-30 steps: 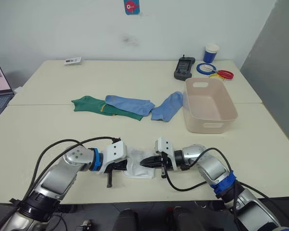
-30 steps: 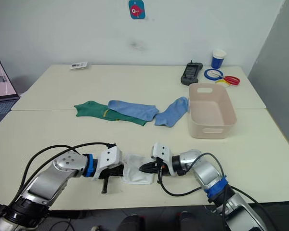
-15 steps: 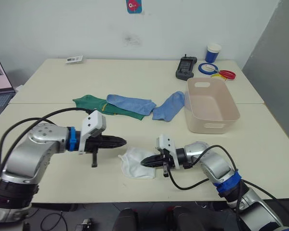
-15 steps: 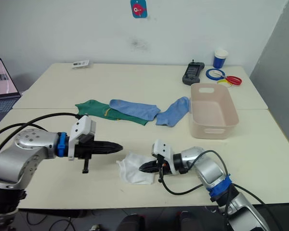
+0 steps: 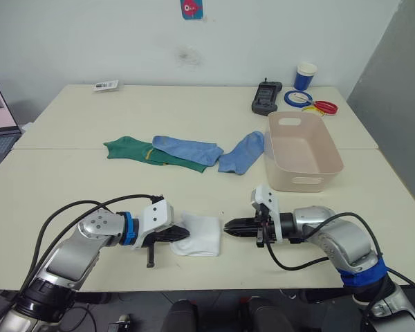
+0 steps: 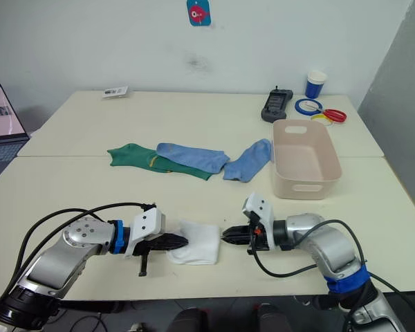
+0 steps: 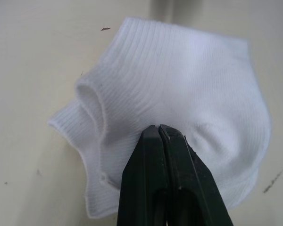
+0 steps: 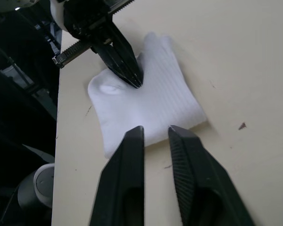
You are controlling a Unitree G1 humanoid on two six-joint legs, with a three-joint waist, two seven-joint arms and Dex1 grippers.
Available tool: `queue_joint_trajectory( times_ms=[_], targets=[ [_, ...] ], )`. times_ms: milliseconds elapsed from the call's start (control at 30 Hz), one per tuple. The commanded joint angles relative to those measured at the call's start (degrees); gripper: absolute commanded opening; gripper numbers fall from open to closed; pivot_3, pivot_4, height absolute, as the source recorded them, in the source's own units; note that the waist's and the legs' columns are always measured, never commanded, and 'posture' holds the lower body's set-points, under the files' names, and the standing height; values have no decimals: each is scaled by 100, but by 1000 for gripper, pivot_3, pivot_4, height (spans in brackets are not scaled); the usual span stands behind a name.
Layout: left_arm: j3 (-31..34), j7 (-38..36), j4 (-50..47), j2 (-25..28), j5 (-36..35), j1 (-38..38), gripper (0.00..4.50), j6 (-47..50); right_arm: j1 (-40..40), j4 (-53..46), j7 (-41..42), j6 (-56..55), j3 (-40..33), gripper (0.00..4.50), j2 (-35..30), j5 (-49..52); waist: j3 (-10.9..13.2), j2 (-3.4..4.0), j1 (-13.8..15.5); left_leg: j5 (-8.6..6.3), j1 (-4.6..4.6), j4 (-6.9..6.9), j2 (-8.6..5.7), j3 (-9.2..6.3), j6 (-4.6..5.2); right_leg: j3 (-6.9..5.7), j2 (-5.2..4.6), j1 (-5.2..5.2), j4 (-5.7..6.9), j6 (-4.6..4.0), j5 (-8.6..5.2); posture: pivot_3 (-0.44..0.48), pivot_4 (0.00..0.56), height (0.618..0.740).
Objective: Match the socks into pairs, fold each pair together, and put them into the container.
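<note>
A folded white bundle of socks (image 5: 202,234) lies near the table's front edge. My left gripper (image 5: 186,233) is shut, its tips pressing on top of the bundle (image 7: 188,80); no fabric shows between the fingers (image 7: 146,179). My right gripper (image 8: 155,129) hovers just right of the bundle, slightly open with nothing between its fingers, and not touching it. Further back lie two light blue socks (image 5: 187,149) (image 5: 241,153), with a dark green sock (image 5: 128,149) partly under the left one. The pink-beige container (image 5: 301,182) stands at the right with nothing inside.
Behind the container are a black handheld device (image 5: 265,97), a blue-and-white cup (image 5: 304,75), a blue tape ring and red-handled scissors. A laptop (image 5: 0,124) sits at the far left edge. A small white item (image 5: 105,86) lies at the back left.
My left gripper has come back from the left and set its shut tips on the white bundle. The right gripper has drawn back to the right off it. The bundle now lies flatter and squarer.
</note>
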Motion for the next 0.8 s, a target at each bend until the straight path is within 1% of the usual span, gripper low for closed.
queue_joint_trajectory(
  times_ms=[33, 100, 200, 267, 300, 367, 433, 600, 800],
  targets=[
    [-135, 18, 261, -65, 207, 14, 0, -203, -72, -280, -196, 685, -170, 1988, -63, 370, 0, 0, 0, 0, 0, 0, 0, 0, 0, 0, -1, 0, 0, 0, 0, 0, 150, 740],
    [-176, -21, 327, -75, 258, 29, 0, -275, -135, -277, -373, 1160, -208, 2620, -49, 493, 0, 0, 0, 0, 0, 0, -1, 2, 0, -2, -2, 1, 0, 0, 0, 0, 150, 740],
    [-242, -64, 338, -73, 284, 109, 0, -227, -322, -114, -914, 2420, -661, 3677, 510, 944, -2, 2, -8, 0, 2, -1, 0, 2, 0, -2, -1, 1, 2, 0, 0, 0, 150, 740],
    [-267, -86, 369, -54, 307, 167, 0, -237, -449, 8, -1258, 3069, -887, 4387, 857, 1003, -7, 6, -11, 0, 3, -2, 3, 1, 0, 0, -1, 2, 3, 0, 0, 0, 150, 740],
    [-270, -87, 395, -51, 315, 182, 0, -250, -501, 78, -1394, 3311, -975, 4456, 993, 1006, -9, 9, -9, 0, 2, -2, 3, -1, 0, -1, -1, 2, 3, 0, 0, 0, 150, 740],
    [-277, -56, 454, -53, 349, 199, 0, -284, -637, 286, -1547, 3909, -1238, 4456, 1359, 1100, -10, 8, -7, 0, 2, -2, 1, -1, 0, -1, -1, 2, 3, 0, 0, 0, 150, 740],
    [-282, -35, 443, -54, 342, 224, 0, -256, -746, 556, -1750, 4152, -1426, 4456, 1694, 1180, -11, 9, -17, 0, 3, -2, -1, -3, 1, 3, -2, 2, 2, 0, 0, 0, 150, 740],
    [-260, -17, 380, -27, 328, 293, 0, -233, -961, 1057, -2137, 4169, -1557, 4456, 2166, 1308, -15, 11, -26, -1, 5, -5, 0, -4, 1, 2, 1, 2, 3, 0, 0, 0, 150, 740],
    [-209, 31, 349, -31, 323, 304, 0, -186, -1168, 1589, -2326, 4169, -1639, 4456, 2652, 1211, -19, 13, -70, -1, 6, -7, 2, -3, 2, 2, 3, 2, 4, 0, 0, 0, 150, 740]
  ],
)
